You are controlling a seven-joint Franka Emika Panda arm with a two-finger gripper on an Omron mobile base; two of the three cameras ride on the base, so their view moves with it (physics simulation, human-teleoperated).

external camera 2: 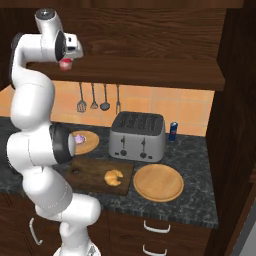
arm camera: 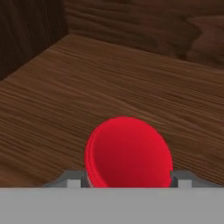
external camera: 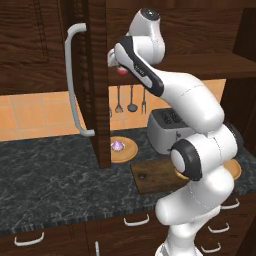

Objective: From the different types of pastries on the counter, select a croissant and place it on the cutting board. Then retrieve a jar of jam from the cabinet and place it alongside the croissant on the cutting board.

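Fingers: in the hand view the two fingertips [arm camera: 74, 179] sit tight against either side of a round red shape, closed about as far as its width allows.
Held object: the jar of jam [arm camera: 128, 151], seen end-on as a red disc, gripped between those fingertips.
Gripper: the gripper [external camera 2: 65, 64] is raised high at the open cabinet [external camera 2: 150, 70], the red jar showing just below the hand.
Surroundings: bare wooden cabinet floor lies beyond the jar, with walls at the left and back.
Croissant: the croissant [external camera 2: 113, 176] already lies on the cutting board [external camera 2: 90, 167] on the counter [external camera 2: 200, 150], in front of the toaster [external camera 2: 137, 135].
Doing this step well: judging from the grip, keep it firm, draw the jar straight out past the shelf edge and the open door [external camera: 97, 80], then lower it beside the croissant without nudging it.
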